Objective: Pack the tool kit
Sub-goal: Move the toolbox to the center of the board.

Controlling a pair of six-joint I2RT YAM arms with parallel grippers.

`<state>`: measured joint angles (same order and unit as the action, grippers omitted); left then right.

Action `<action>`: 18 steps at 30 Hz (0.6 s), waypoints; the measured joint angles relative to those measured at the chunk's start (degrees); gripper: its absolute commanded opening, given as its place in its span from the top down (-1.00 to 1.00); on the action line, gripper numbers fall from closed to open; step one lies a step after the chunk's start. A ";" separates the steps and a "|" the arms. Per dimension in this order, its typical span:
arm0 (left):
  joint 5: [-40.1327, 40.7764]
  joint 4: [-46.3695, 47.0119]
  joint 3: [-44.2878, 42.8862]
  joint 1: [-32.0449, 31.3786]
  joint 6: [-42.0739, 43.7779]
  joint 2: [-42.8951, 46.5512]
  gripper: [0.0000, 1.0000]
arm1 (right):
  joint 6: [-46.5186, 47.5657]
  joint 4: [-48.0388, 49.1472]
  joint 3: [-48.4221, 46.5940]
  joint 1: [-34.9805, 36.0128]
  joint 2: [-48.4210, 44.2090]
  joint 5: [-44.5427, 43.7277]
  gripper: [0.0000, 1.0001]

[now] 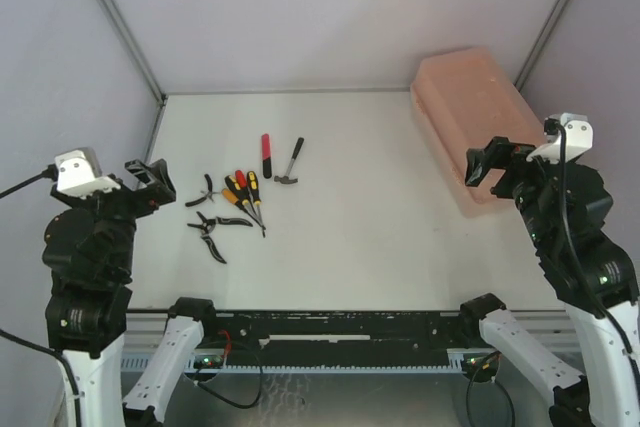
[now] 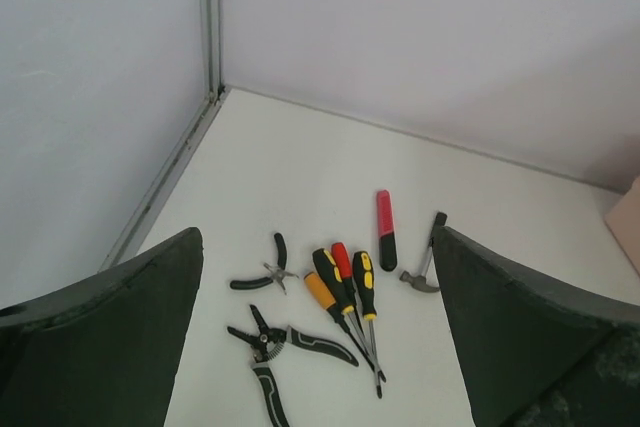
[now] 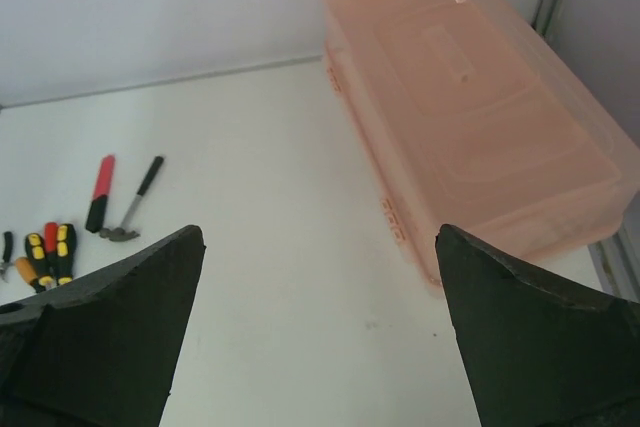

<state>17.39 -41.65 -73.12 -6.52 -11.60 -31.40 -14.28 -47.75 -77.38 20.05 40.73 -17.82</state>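
- Top view: the toolbox (image 1: 470,132) sits far right on the bench (image 1: 380,247), just beside the right hand (image 1: 490,165). The pliers (image 1: 212,232), screwdrivers (image 1: 243,194) and hammer (image 1: 291,163) lie grouped near the left hand (image 1: 152,185).
- Left wrist view: hand wide, empty, facing the tools, ready for picking.
- Right wrist view: hand wide, empty. The toolbox lid appears shut. No writing is legible.

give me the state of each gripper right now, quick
left gripper: open, holding nothing
right gripper: open, holding nothing
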 measured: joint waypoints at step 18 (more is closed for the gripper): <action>-7.76 7.76 14.38 -4.98 1.27 -1.60 -1.00 | -1.09 1.07 5.88 -23.15 13.62 8.94 -0.99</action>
<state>9.63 -33.89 -58.74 -11.51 -10.33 -32.99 -15.38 -46.68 -71.50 -3.09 54.35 -8.88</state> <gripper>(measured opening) 0.998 0.995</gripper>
